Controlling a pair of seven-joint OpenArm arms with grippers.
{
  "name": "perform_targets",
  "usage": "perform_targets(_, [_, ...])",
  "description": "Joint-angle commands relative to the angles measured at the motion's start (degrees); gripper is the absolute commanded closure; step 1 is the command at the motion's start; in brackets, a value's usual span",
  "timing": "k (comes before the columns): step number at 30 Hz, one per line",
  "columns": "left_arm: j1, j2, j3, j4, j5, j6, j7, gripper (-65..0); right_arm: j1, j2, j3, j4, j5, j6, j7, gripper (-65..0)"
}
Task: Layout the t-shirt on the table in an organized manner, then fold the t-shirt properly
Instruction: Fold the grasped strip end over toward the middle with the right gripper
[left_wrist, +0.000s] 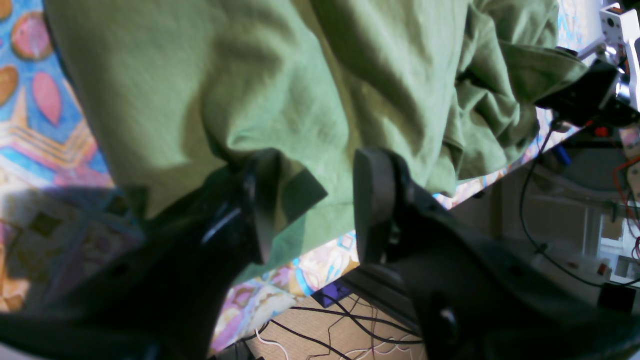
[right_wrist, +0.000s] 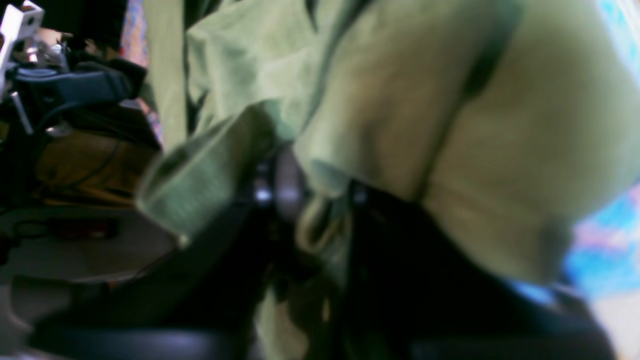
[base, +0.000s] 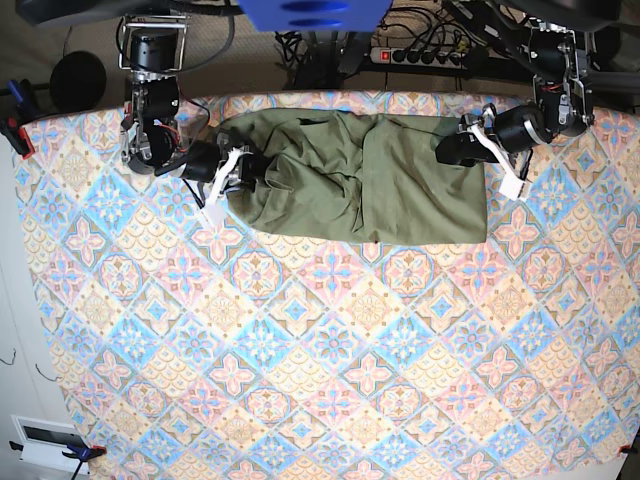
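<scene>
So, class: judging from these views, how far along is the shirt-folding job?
Done: the t-shirt lies on the table, flatter at one end. In hand: the right claw pinches bunched fabric; the left claw straddles the opposite hem, jaws apart. Left: smoothing the rumpled end, then every fold.

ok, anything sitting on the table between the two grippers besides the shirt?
No. In the base view only the t-shirt spans from the right gripper to the left gripper, rumpled toward the right gripper's end.
</scene>
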Motion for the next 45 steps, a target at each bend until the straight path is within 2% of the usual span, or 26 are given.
perform_targets(1, [-0.3,-0.7,-0.5,0.8,-1.3,-0.5,-0.7,-24.0,1.9,1.0,0.8,0.7,0.8,-0.2,1.4,-3.1])
perform_targets(2, [-0.8,-0.7,-0.5,0.8,-1.3,-0.5,-0.7,-24.0,2.3,1.2,1.7,0.7,0.8,-0.2,1.4,0.0])
perform_targets(5, [-1.7,-0.6,-0.5,0.8,-1.3,-0.5,-0.7,-24.0,3.6,2.3,6.4,0.7,-0.5,-0.2,1.4,-1.5])
perform_targets(11, [-2.7,2.1,-6.2,0.8,-1.7,-0.5,-0.2,-24.0,7.5,2.6,15.3,0.7,-12.7,-0.2,0.9,-1.5])
perform_targets(17, [-3.1,2.1,-6.3,0.8,-1.7,-0.5,-0.2,-24.0,10.6,4.0,16.9,0.7,-20.3,-0.2,1.3,-1.5])
perform_targets(20, [-3.1,2.1,-6.4,0.8,-1.6,-0.5,-0.2,-24.0,11.5,4.1,16.9,1.8,-20.8,-0.2,0.8,-1.5])
perform_targets(24, [-3.2,2.1,-6.3,0.7,-1.3,-0.5,-0.3,-24.0,11.0,4.0,16.1,8.6,-20.7,-0.2,-0.2,-1.6])
perform_targets(27, [-3.1,2.1,-6.5,0.7,-1.3,-0.5,-0.4,-24.0,10.3,3.1,12.2,16.0,-20.6,-0.2,-1.4,-1.7])
perform_targets(32, [-3.3,2.1,-6.3,0.7,-1.2,-0.5,-0.3,-24.0,9.2,-1.0,3.1,23.9,-20.3,-0.2,-1.2,-1.7])
perform_targets(36, [-3.3,2.2,-6.3,0.7,-1.2,-0.5,-0.3,-24.0,9.4,-4.5,-3.0,24.9,-20.3,-0.2,-1.1,-1.7])
perform_targets(40, [-3.3,2.2,-6.3,0.7,-1.2,-0.5,-0.4,-24.0,9.4,-7.4,-6.3,25.0,-20.3,-0.2,-1.1,-1.7])
perform_targets(45, [-3.2,3.4,-6.5,0.7,-1.2,-0.5,-0.3,-24.0,9.2,-8.5,-11.0,25.2,-20.3,-0.2,-1.2,-1.7])
